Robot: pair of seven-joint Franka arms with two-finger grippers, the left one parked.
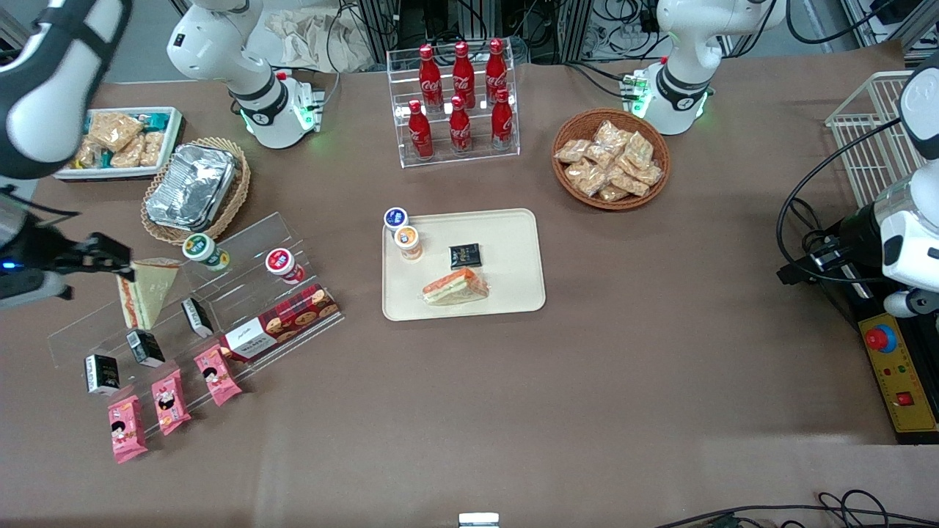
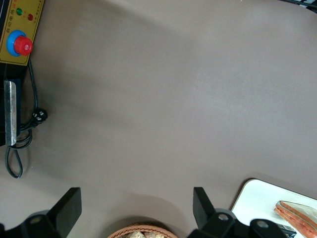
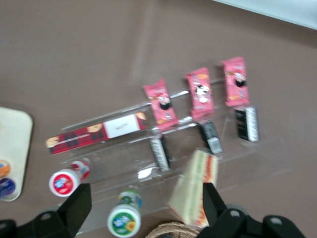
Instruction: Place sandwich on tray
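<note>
We see the sandwich [image 1: 455,287] lying on the tray [image 1: 513,249], toward its near edge, so the placing looks done. At about half past ten from it stands an orange-lidded cup [image 1: 407,240], and at about half past twelve a black packet [image 1: 465,255]. Our gripper [image 1: 110,257] hangs above the acrylic stand [image 1: 242,293], fingers [image 3: 79,206] wide, holding nothing, beside another wedge sandwich [image 1: 147,290].
</note>
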